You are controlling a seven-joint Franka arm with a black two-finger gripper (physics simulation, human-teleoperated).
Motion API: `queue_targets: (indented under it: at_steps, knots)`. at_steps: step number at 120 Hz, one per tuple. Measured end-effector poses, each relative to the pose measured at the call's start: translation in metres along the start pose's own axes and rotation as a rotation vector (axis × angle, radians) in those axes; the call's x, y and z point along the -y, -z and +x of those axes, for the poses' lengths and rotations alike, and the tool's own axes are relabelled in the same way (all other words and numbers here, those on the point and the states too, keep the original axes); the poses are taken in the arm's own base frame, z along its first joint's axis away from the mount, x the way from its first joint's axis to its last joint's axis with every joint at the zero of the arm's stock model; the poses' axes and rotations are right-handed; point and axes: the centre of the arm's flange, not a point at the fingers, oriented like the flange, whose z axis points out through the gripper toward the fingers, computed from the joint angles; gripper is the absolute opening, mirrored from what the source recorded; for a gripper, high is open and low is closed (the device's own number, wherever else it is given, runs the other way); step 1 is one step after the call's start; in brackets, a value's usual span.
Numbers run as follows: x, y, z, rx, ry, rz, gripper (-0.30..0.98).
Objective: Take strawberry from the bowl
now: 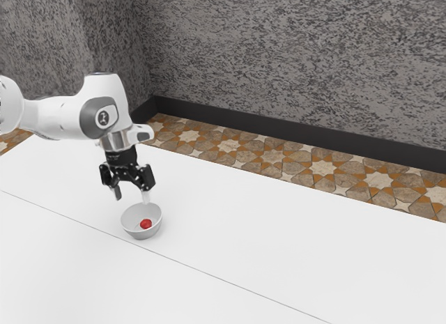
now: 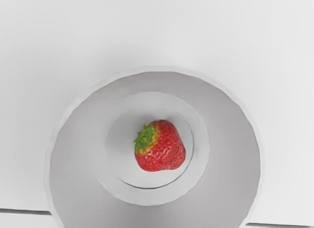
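White bowl [image 2: 230, 154], strawberry [image 2: 164, 149] inside, below the end effector [image 1: 132, 194]

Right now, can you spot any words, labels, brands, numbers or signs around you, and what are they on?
On the round badge at a joint of my white arm: a small dark mark, too small to read.
On the bowl, the strawberry and the table: no lettering that I can see.
So there is nothing I can quote.
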Motion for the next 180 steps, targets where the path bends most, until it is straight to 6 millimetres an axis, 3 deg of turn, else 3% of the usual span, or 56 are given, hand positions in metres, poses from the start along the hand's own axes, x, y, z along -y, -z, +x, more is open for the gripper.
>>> queue_targets:
  at_steps: [13,26,52,64,80,123,136,163,180]
  knots:
    - [0.007,-0.019,0.007,-0.004,0.047,-0.035,0.68]
    - [0.014,-0.025,0.012,-0.025,0.095,-0.065,0.67]
    - [0.019,-0.036,0.015,-0.046,0.139,-0.062,0.32]
    - [0.013,-0.049,0.003,-0.035,0.148,-0.051,0.24]
    - [0.009,-0.054,0.003,-0.045,0.165,-0.051,0.2]
    - [0.011,-0.078,0.013,-0.041,0.213,-0.072,0.36]
    - [0.01,-0.081,0.014,-0.042,0.224,-0.074,0.33]
    - [0.006,-0.087,0.016,-0.04,0.24,-0.09,0.59]
    - [0.007,-0.086,0.016,-0.045,0.24,-0.109,0.58]
